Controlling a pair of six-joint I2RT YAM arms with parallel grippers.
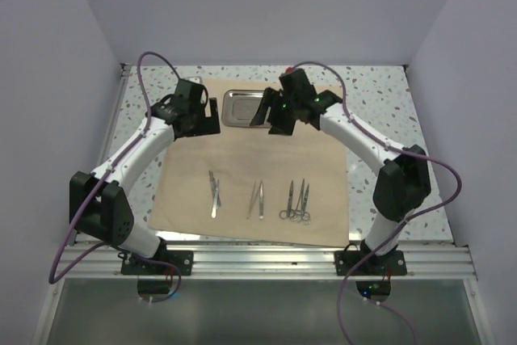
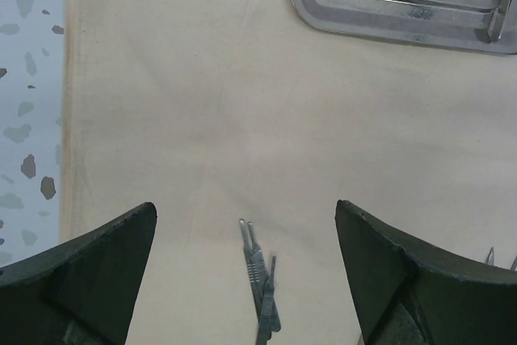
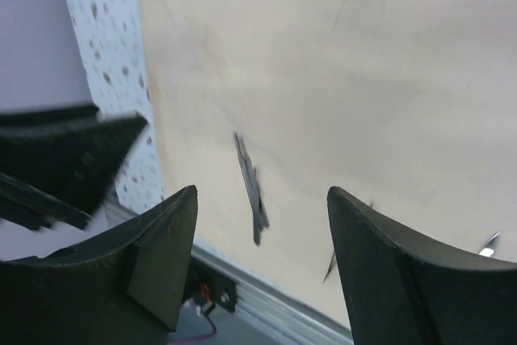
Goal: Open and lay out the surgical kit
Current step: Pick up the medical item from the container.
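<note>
A: While both arms hang over the far end of the cloth, what do we say of the grip?

B: We see the left fingers [image 2: 89, 280] spread wide, with nothing between them but bare cloth and the scalpels [image 2: 260, 284] below. The right fingers [image 3: 380, 264] are parted and empty too, though that view is blurred.

A: And the kit?

B: We find the cloth wrap [image 1: 250, 159] opened flat on the bench [image 1: 371, 94]. The steel tray [image 1: 242, 107] sits at its twelve o'clock edge. The left fingers are at the tray's nine o'clock and the right fingers over its three o'clock end. Nearer us lies a row: scalpels at seven o'clock, tweezers [image 1: 257, 199] at six, scissors [image 1: 296, 202] at five. We judge the groups are kept apart so each can be picked out singly.

A: What remains?

B: Little, we judge: empty fingers suit a layout nearly done.
</note>
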